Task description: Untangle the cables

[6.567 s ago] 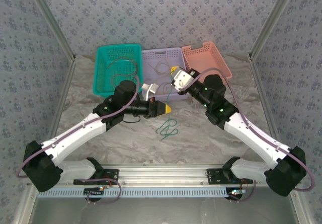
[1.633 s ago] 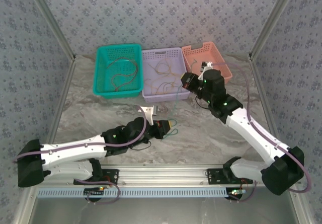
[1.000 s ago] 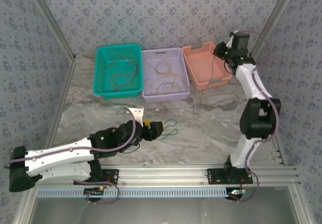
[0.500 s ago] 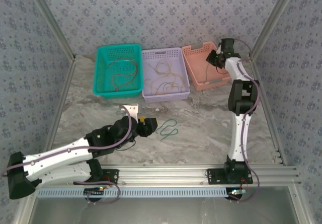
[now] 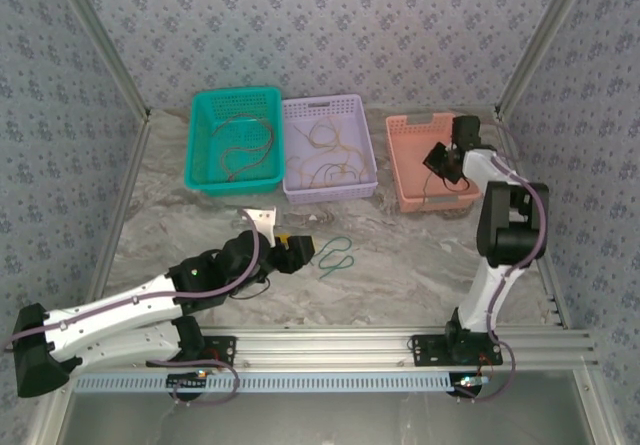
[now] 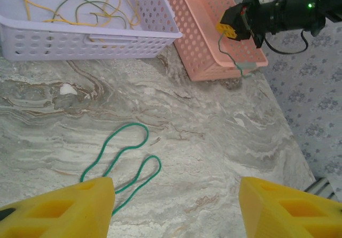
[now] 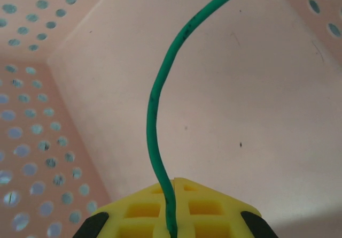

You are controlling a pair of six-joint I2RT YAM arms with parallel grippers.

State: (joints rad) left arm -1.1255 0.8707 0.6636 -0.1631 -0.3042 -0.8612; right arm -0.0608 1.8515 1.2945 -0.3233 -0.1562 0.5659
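Marbled tabletop (image 5: 420, 265): green loop (image 6: 136, 124) lies just ahead of our open, empty left pincer (image 6: 176, 208); right pincer (image 7: 173, 190) grips another strand (image 7: 153, 109).

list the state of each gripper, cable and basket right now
left gripper: open, over the table
right gripper: shut on the held green cable
held green cable: pinched, rest bending free
loose green cable: looped flat on table
purple basket: upright, tangled cables inside
teal basket: upright, thin cables inside
pink basket: upright, right gripper over it

Three baskets: teal (image 5: 235, 183), purple (image 5: 330, 192), pink (image 5: 435, 203). Two arms (image 5: 130, 300) (image 5: 505, 225). Two separate green cables (image 5: 335, 256) (image 7: 157, 99).
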